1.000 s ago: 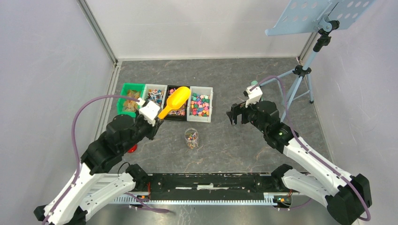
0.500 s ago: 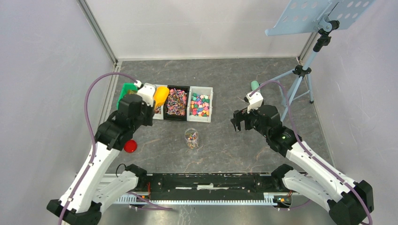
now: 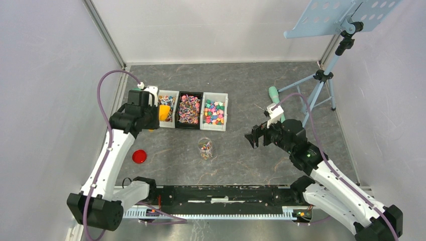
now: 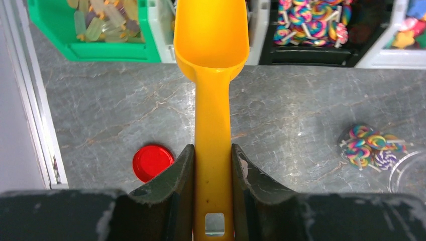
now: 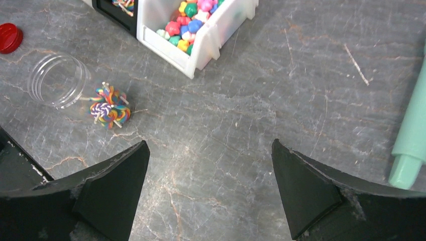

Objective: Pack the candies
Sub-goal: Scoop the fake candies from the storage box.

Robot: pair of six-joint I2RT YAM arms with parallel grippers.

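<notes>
The candies fill a row of bins: tiny multicoloured sweets (image 3: 214, 111) (image 5: 188, 22) in the right white bin, swirl lollipops (image 3: 189, 109) in the black bin, wrapped sweets (image 3: 168, 99) in the left white bin. An upright clear jar (image 3: 205, 148) (image 5: 58, 80) holds a few swirl lollipops (image 4: 369, 148). My left gripper (image 4: 212, 150) (image 3: 152, 113) is shut on the handle of an orange scoop (image 4: 211, 45) (image 3: 164, 111). Its empty bowl hangs over the left white bin's front edge. My right gripper (image 5: 211, 150) (image 3: 253, 136) hovers open over bare table, right of the jar.
A red round lid (image 3: 139, 156) (image 4: 152, 162) lies on the table, left of the jar. A green bin (image 4: 95, 30) stands at the row's left end. A mint-green stick (image 3: 275, 100) (image 5: 409, 145) lies right of my right gripper. A tripod stand (image 3: 321, 75) occupies the back right.
My left arm swung left with the scoop, from over the black bin to the left white bin, uncovering the red lid. My right gripper drew back toward the near edge.
</notes>
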